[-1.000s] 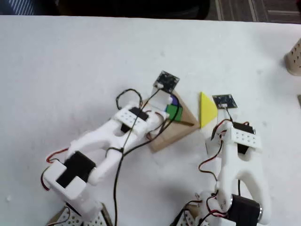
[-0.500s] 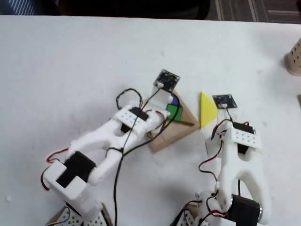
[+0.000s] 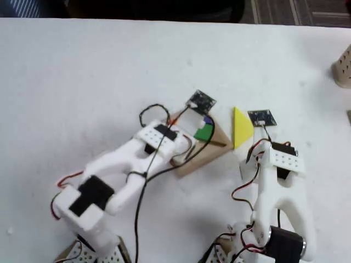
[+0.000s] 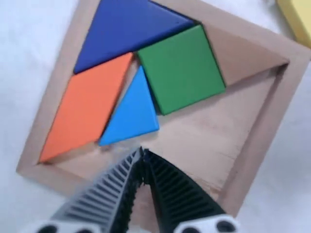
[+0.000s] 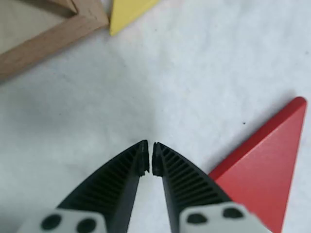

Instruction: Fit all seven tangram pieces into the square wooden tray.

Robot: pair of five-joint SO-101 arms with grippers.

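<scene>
The square wooden tray (image 4: 265, 131) holds a dark blue triangle (image 4: 126, 29), a green square (image 4: 181, 68), an orange parallelogram (image 4: 87, 109) and a light blue triangle (image 4: 132, 114). My left gripper (image 4: 143, 156) is shut and empty, its tips just above the tray floor beside the light blue triangle. In the high view the left arm (image 3: 156, 139) covers most of the tray (image 3: 211, 149). A yellow triangle (image 3: 241, 129) lies on the table just right of the tray. My right gripper (image 5: 148, 148) is shut over bare table, next to a red triangle (image 5: 260, 155).
The tray's lower half is bare wood (image 4: 209, 145). A tan perforated object (image 3: 343, 68) stands at the table's right edge. The white table (image 3: 82, 71) stretches open to the left and far side.
The left arm has shifted a little to the right and toward the tray; its wrist camera board now sits farther right. The right arm has not moved.
</scene>
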